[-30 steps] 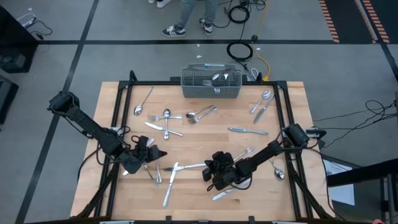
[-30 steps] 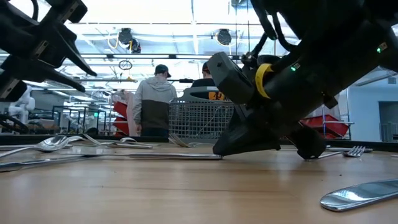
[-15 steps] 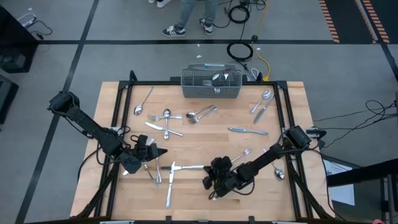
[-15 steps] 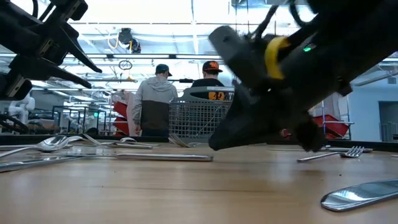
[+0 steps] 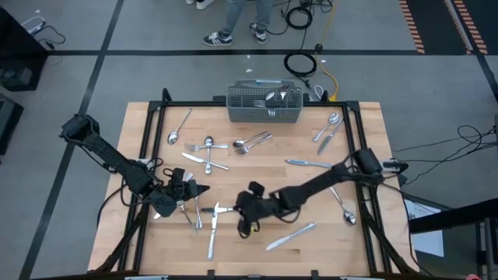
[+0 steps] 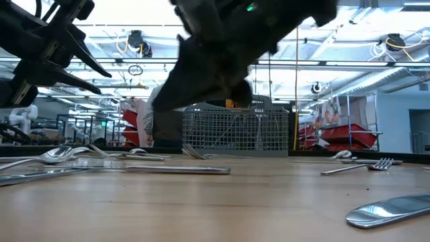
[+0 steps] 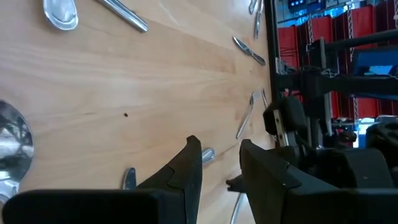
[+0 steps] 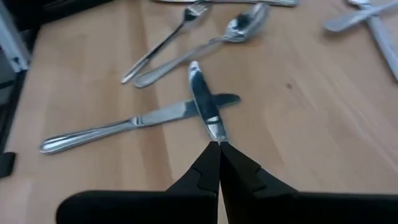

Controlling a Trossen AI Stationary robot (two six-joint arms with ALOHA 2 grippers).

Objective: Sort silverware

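Right gripper [image 5: 247,208] is low over the worktop [image 5: 249,253], well in front of the basket [image 5: 264,104]. Its jaws are pinched together, and in the right wrist view the tips [image 8: 217,152] sit right at the end of a knife [image 8: 205,106] that lies crossed over another knife [image 8: 137,121] — can't tell whether it's really gripping the knife or just touching it.

Left gripper [image 5: 194,191] hovers well above the wood, in front of the basket and off to its left, jaws partly apart with nothing between them; the left wrist view shows the gap between the fingers [image 7: 186,168] clearly.

The silverware is scattered all over the worktop:
- a few pieces standing inside the basket [image 5: 274,98]
- spoons and a knife in a loose bunch [image 5: 206,152] in front of the basket, slightly left
- a spoon and fork pair [image 5: 253,141] right in front of the basket
- a couple of pieces [image 5: 328,128] to the basket's right
- a knife [image 5: 310,163] further out from the basket
- a knife [image 5: 292,236] far from the basket, near the front edge

People are standing beyond the basket — only legs and shoes [image 5: 233,23] show from above.
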